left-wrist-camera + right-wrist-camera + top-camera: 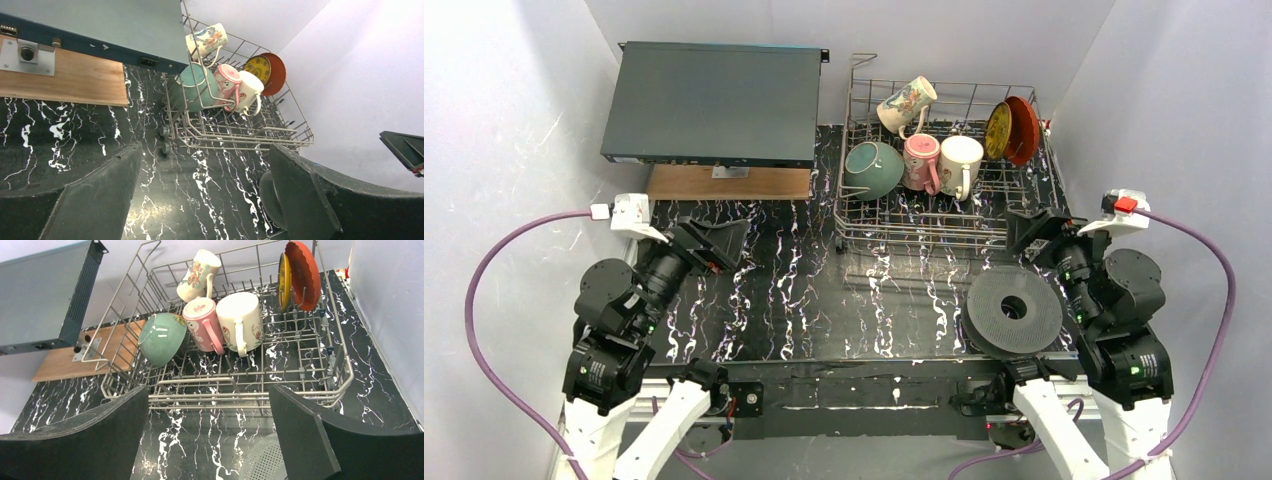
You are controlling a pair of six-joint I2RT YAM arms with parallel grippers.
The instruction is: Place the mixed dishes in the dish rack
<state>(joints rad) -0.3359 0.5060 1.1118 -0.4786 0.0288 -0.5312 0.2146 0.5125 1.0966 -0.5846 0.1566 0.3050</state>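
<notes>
The dish rack (944, 238) stands at the back right of the table, and all the mixed dishes sit in it. A floral mug (906, 103) lies at the back. In front of it are the teal bowl (873, 168), pink mug (921, 160) and white mug (961, 163). The yellow dish (997, 131) and red-orange plate (1023, 130) stand on edge at the right. My left gripper (724, 245) hangs open and empty over the table, left of the rack. My right gripper (1036, 228) is open and empty by the rack's near right corner (330, 385).
A dark grey ribbed disc (1014, 309) lies on the table in front of the rack, under my right arm. A flat grey box (709, 102) rests on a wooden board (729, 183) at the back left. White walls close in both sides.
</notes>
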